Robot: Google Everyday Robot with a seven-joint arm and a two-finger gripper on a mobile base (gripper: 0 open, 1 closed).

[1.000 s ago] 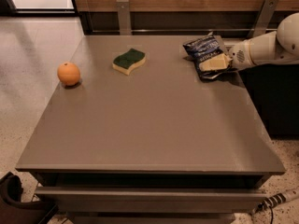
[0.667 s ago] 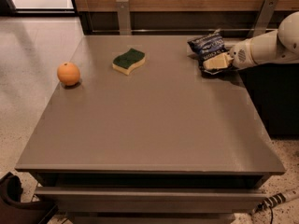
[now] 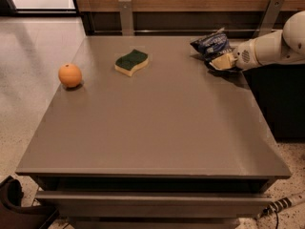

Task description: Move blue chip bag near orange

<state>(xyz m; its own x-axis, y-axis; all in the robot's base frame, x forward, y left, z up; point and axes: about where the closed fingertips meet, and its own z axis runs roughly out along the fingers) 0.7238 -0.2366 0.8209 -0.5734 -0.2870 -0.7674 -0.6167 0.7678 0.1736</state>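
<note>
The blue chip bag (image 3: 212, 44) is a crinkled navy foil bag at the far right of the table (image 3: 152, 128). My gripper (image 3: 220, 62) reaches in from the right on a white arm (image 3: 271, 46). Its cream fingers are closed on the bag's lower right edge, and the bag is tipped up. The orange (image 3: 70, 75) sits near the table's left edge, far from the bag. A green-and-yellow sponge (image 3: 131, 62) lies between them, toward the back.
A wooden wall with two metal brackets (image 3: 126, 14) runs behind the table. A dark cabinet (image 3: 279, 99) stands to the right. Pale floor lies to the left, a dark object (image 3: 14, 206) sits at the lower left, and a cable (image 3: 281, 205) lies at the lower right.
The bag has shifted slightly toward the back, and the bag has tipped up. The orange and sponge have not moved.
</note>
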